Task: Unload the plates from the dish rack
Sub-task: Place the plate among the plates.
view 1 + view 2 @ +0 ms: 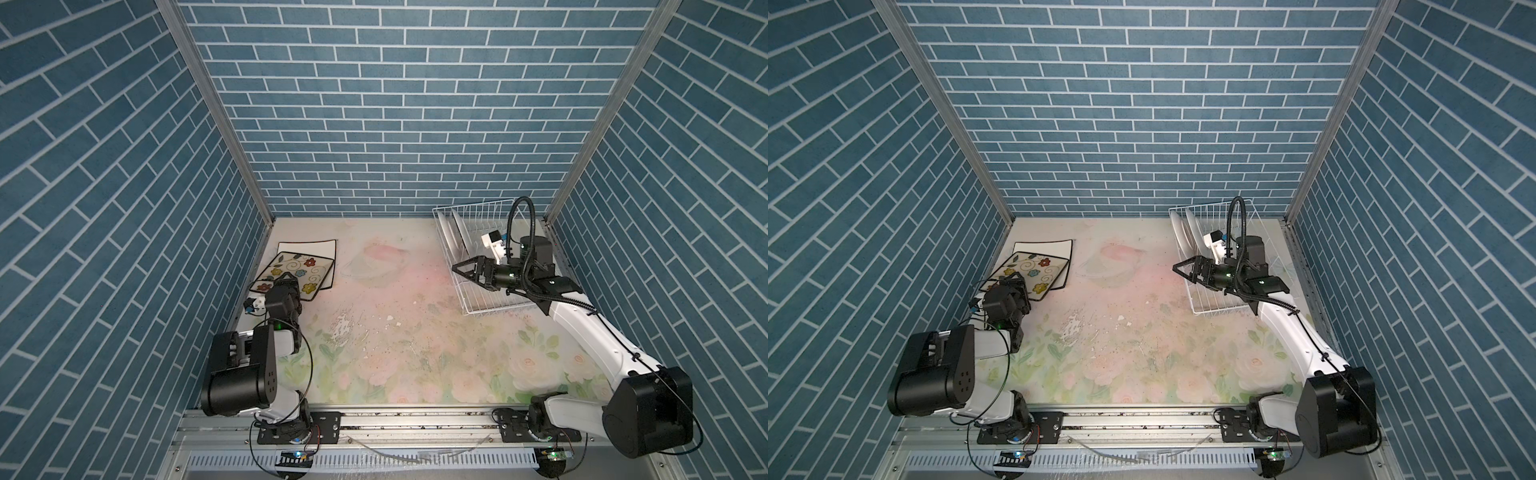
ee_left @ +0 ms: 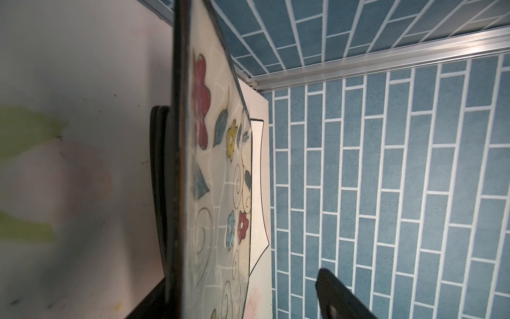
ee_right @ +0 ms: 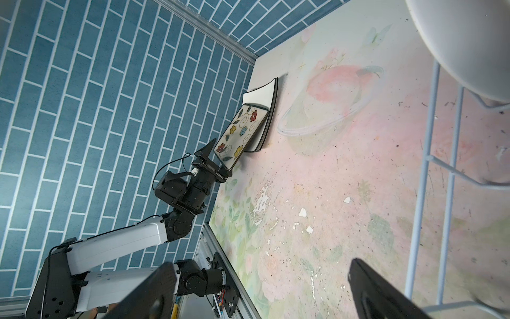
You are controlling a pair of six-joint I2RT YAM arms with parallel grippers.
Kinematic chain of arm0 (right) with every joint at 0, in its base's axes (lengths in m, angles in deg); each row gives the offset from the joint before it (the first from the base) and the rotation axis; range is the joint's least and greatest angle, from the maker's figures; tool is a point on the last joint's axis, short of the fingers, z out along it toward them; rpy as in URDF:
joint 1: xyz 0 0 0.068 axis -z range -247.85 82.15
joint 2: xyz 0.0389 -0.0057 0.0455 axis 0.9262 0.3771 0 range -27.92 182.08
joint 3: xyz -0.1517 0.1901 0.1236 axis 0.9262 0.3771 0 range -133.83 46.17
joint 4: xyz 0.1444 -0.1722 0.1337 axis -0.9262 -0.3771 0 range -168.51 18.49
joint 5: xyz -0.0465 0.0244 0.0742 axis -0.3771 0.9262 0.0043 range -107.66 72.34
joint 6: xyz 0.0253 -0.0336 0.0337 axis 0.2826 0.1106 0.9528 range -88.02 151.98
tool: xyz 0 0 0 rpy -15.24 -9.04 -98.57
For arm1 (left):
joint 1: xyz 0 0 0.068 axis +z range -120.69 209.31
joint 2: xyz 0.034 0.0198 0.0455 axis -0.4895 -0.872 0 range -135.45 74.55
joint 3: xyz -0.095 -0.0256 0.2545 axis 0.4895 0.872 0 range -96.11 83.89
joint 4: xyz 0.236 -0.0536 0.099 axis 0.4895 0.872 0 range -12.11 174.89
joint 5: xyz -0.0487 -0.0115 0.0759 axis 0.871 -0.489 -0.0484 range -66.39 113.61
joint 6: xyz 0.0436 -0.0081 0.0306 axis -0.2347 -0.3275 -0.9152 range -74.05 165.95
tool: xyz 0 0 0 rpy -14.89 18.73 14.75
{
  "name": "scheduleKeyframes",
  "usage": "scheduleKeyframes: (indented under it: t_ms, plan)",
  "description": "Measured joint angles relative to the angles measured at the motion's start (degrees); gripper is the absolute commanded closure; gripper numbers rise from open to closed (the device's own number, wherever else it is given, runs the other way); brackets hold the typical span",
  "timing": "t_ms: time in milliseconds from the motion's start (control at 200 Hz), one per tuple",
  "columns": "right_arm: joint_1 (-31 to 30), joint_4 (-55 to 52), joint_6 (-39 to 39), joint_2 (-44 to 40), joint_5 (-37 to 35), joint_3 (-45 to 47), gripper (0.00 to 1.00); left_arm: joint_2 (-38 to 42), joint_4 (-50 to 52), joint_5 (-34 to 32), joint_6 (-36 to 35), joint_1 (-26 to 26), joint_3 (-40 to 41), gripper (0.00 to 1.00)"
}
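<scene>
Between the blue brick walls lies a big flat table top painted with pale pink and green flowers (image 1: 395, 332). At its far right corner sits the white wire dish rack (image 1: 469, 297). Two round white plates (image 1: 459, 237) stand up on their edges at the back end of it. Far over on the left side of the table, out of the rack, is a little pile of square plates. A plain white square plate with a thin black edge (image 1: 309, 248) lies flat. A cream square plate with coloured flowers (image 1: 297, 270) leans on top of it, with its near corner up off the table. The left gripper (image 1: 286, 280) has its black fingers (image 2: 339, 298) spread apart, one on each side of that raised corner. The right gripper (image 1: 459, 268) hangs over the side of the rack nearest the middle of the table, close to the round plates. Its fingers are wide apart and hold nothing.
</scene>
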Motion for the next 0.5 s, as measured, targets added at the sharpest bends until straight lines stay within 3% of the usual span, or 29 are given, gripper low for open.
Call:
scheduleKeyframes:
  t_ms: [300,500]
  plan:
    - [0.6,-0.5,-1.3,0.0,0.0,0.0,0.02,-10.0,-4.0,4.1,2.8,-0.8,-4.6,0.18]
    - [0.9,-0.5,-1.3,0.0,0.0,0.0,0.02,-12.3,-6.5,4.7,4.1,-2.1,-5.5,0.17]
